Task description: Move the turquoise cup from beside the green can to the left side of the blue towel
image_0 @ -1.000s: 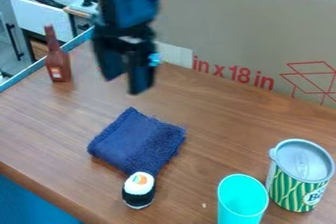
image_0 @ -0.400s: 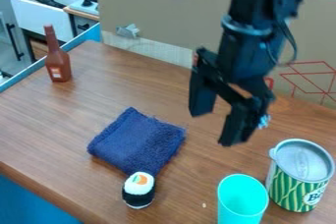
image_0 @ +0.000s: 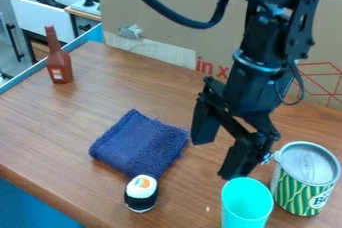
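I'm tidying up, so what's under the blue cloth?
The blue cloth lies on the wooden table; anything beneath it is hidden. A sushi-like toy is by its near corner.

The table [image_0: 60,122] is brown wood with dark and light lines. The jaws of the gripper [image_0: 215,161] are wide apart above it. To their left in the view is a folded blue cloth [image_0: 140,144], with a little black and white sushi toy [image_0: 141,194] by its front corner. A red-brown bottle [image_0: 59,67] stands up far back on the left. Just in front of the jaws is a turquoise cup [image_0: 247,207], and a striped can [image_0: 304,192] stands to their right.
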Motion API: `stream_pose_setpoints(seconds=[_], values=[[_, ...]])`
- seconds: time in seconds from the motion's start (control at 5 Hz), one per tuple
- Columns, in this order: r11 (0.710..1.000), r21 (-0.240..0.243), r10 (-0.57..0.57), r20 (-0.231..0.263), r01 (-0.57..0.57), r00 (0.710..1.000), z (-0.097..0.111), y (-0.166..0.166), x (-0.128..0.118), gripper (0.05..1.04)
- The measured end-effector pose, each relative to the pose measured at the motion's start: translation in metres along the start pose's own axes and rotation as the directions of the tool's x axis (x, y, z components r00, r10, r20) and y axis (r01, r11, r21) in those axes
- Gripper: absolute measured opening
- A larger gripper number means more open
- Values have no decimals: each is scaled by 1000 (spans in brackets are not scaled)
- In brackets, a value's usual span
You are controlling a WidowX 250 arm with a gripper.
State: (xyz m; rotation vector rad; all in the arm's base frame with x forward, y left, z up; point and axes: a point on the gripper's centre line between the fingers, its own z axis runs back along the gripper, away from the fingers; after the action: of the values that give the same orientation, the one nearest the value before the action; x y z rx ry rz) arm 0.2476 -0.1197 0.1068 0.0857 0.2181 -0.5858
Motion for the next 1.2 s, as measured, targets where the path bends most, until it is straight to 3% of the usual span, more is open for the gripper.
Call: stream_pose_setpoints(seconds=[0.4, 0.8, 1.0, 1.2], values=[[998, 6, -60, 2, 60, 998, -20, -11, 2, 1000], [997, 20, -71, 85, 70, 994, -33, -17, 12, 1000], [998, 20, -59, 96, 58, 994, -36, -18, 13, 945], [998, 18, -59, 94, 58, 994, -38, -18, 12, 659]])
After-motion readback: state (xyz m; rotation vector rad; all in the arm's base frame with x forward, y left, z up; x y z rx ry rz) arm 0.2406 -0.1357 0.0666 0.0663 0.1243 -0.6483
